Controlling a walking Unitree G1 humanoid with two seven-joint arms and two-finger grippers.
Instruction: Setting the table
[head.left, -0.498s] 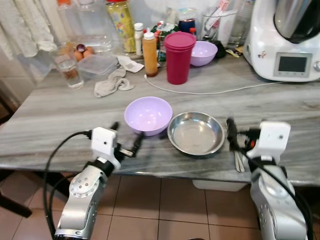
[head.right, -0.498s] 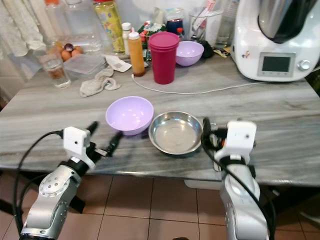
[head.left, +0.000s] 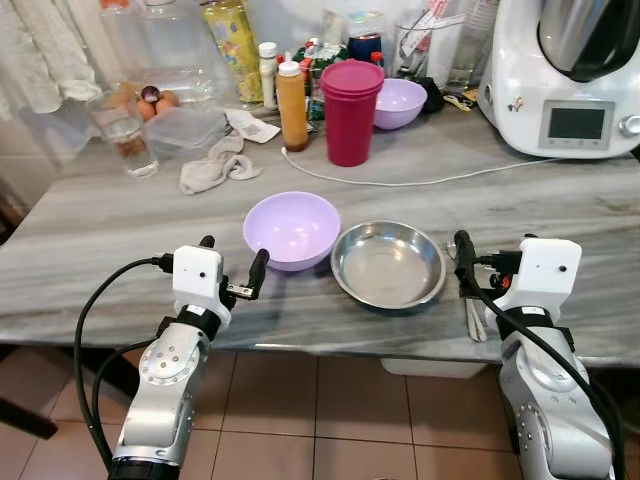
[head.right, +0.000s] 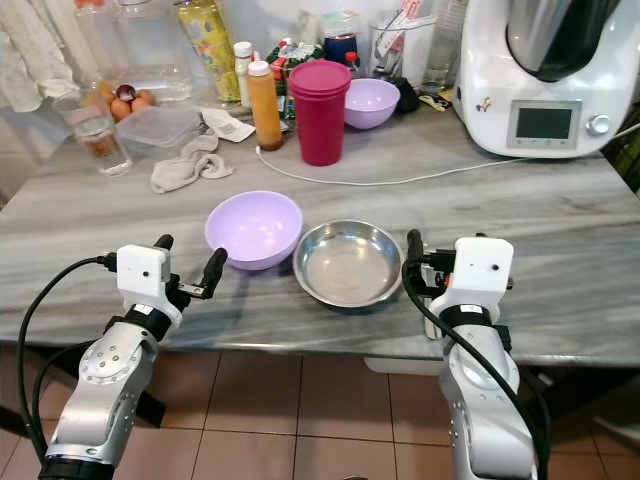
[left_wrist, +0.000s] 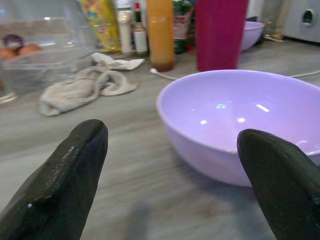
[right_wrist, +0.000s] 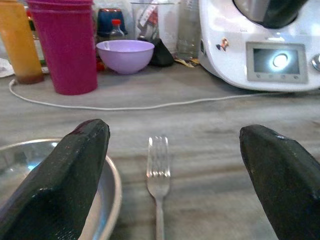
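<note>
left gripper (head.left: 232, 268): fingers spread wide, holding nothing, at the table's front edge, just left of the purple bowl; right finger tip near the bowl wall, prob. not touching
purple bowl (head.left: 294, 229): upright, empty, near front edge, left of centre; rim just beside the steel dish, contact unclear
steel dish (head.left: 389, 265): empty, near front edge at centre, betw. bowl and fork
fork (right_wrist: 158, 176): flat on the table, right of the dish, tines pointing to the back edge; lies betw. the right gripper's fingers in the wrist view, not gripped
right gripper (right_wrist: 177, 170): fingers spread, empty, at the front edge over the fork handle end
table (head.left: 560, 215): grey marble look
done so far: bowl, dish, fork laid in a row along front edge; looks like one place mostly set
left to do: judged — maybe a cup; red cup (head.left: 349, 112) sits in clutter near the back edge; can't tell what else is wanted
open room: wide bare strip mid-table and right side; white cable (head.left: 400, 183) crosses it behind the dish
edges: all three items close to the front edge, little margin; a nudge toward the robot risks a drop
back edge: crowded w/ bottles, 2nd purple bowl, white kitchen machine (head.left: 565, 70) at back right corner; rag (head.left: 212, 169) and glass (head.left: 128, 135) back left
</note>
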